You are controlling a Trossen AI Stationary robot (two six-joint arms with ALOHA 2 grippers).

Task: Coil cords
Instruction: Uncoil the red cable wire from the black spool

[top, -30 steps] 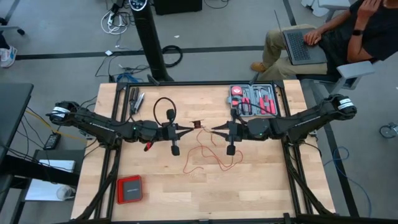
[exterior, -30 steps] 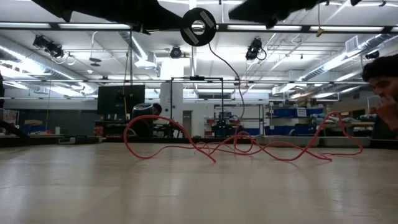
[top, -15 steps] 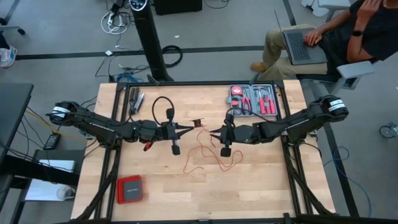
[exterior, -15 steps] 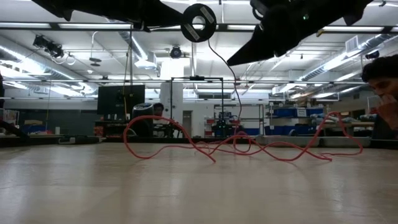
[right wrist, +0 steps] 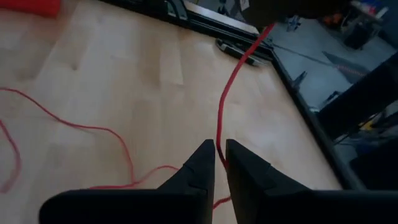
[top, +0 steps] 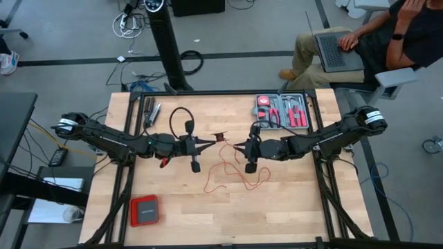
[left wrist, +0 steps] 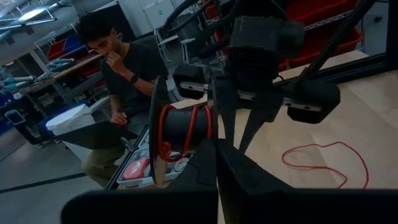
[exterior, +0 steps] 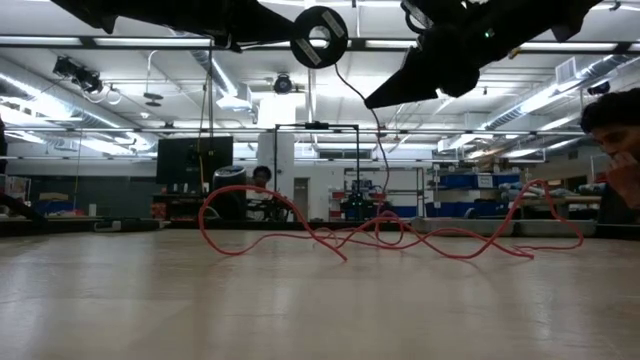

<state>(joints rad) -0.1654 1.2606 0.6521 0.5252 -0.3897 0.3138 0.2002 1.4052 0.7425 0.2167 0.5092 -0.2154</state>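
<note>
Mid-table, both of my arms are reaching inward, claws facing each other above the wooden table.

Left gripper — fingers pinched together on a small black spool, holding it off the surface. A few turns of the red cord are wound on the spool's core; in the left wrist view the spool's flange is standing edge-on with the red wraps beside it. In the low view the spool is showing as a dark ring hanging above the table, a thin strand dropping from it.

Right gripper — sitting just beside the spool, fingers nearly closed with only a slim gap, and the red cord is running straight through that gap in the right wrist view; the cord is being pinched or lightly guided there.

The rest of the cord is lying loose on the table below and between the two claws, in open wandering loops, one tail trailing toward the near edge.

Grey tool tray at the far right of the table, flat red box near the front left. A person with a laptop is sitting beyond the table's far right corner.
</note>
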